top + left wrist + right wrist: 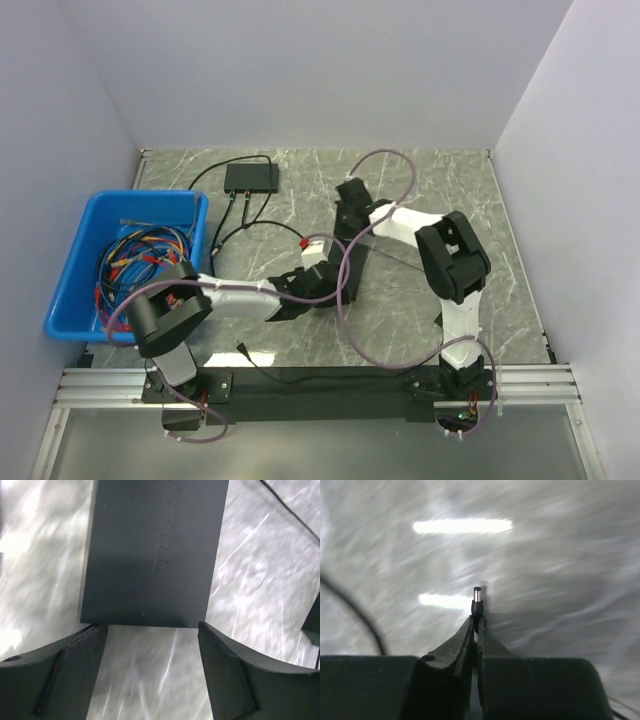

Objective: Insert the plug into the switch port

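Note:
My right gripper (476,622) is shut on the plug (477,597), a small dark barrel connector with a metal tip that sticks out past the fingertips above the marble table. In the top view the right gripper (350,197) is at the table's middle back. The small black switch box (250,178) lies at the back left with two thin cables in its near edge; its ports are too small to tell apart. My left gripper (152,630) is open and empty, its fingers just short of a flat black box (155,550) with faint lettering. In the top view the left gripper (322,277) is at mid-table.
A blue bin (75,262) holding a multicoloured wire bundle (135,262) stands at the left. Thin black cables (225,235) run from the switch box across the table. Another black cable end (243,350) lies near the front rail. White walls enclose three sides.

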You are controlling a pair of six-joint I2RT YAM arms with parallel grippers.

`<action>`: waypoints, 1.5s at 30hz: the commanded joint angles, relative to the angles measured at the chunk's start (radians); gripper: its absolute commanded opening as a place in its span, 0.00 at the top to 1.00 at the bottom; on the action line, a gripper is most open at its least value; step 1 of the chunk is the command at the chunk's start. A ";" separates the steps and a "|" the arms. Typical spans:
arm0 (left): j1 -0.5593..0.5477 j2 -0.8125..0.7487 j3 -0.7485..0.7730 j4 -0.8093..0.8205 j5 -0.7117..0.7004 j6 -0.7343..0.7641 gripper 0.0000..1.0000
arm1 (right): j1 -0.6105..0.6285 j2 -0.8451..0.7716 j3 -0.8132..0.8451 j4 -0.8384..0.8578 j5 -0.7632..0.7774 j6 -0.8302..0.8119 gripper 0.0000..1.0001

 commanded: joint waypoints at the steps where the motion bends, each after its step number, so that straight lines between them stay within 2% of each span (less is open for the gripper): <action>1: 0.003 -0.082 -0.069 -0.150 -0.089 -0.103 0.19 | 0.098 -0.004 0.003 -0.073 -0.052 0.042 1.00; 4: 0.010 -0.169 -0.104 -0.241 -0.181 -0.117 0.16 | 0.158 0.016 0.032 -0.076 -0.056 0.063 1.00; 9: 0.055 -0.283 -0.190 -0.278 -0.212 -0.100 0.15 | 0.186 0.004 0.044 -0.080 -0.024 0.057 1.00; 14: 0.087 -0.298 -0.242 -0.255 -0.204 -0.083 0.15 | 0.134 -0.082 0.045 -0.143 0.115 0.005 1.00; 21: 0.086 -0.272 -0.252 -0.230 -0.150 -0.092 0.17 | 0.055 -0.252 0.011 -0.218 0.232 -0.047 1.00; 24: 0.084 -0.327 -0.253 -0.252 -0.152 -0.082 0.18 | 0.054 -0.338 -0.040 -0.234 0.274 -0.063 1.00; 28: 0.084 -0.439 -0.241 -0.307 -0.202 -0.044 0.18 | 0.055 -0.471 -0.202 -0.208 0.262 -0.061 1.00; 31: 0.086 -0.534 -0.235 -0.321 -0.247 0.019 0.16 | 0.052 -0.547 -0.332 -0.168 0.220 -0.044 1.00; 34: 0.090 -0.611 -0.248 -0.264 -0.284 0.133 0.14 | 0.057 -0.611 -0.437 -0.125 0.183 -0.024 1.00; 38: 0.162 -0.645 -0.287 -0.059 -0.209 0.326 0.13 | 0.072 -0.671 -0.524 -0.080 0.091 -0.012 1.00; 41: 0.256 -0.647 -0.331 0.061 -0.047 0.401 0.12 | 0.083 -0.728 -0.586 -0.038 0.035 -0.017 1.00; 42: 0.283 -0.645 -0.346 0.155 0.051 0.412 0.12 | 0.086 -0.745 -0.601 -0.025 -0.004 -0.021 1.00; 45: 0.375 -0.617 -0.386 0.286 0.202 0.426 0.12 | 0.094 -0.818 -0.667 0.030 -0.079 -0.040 1.00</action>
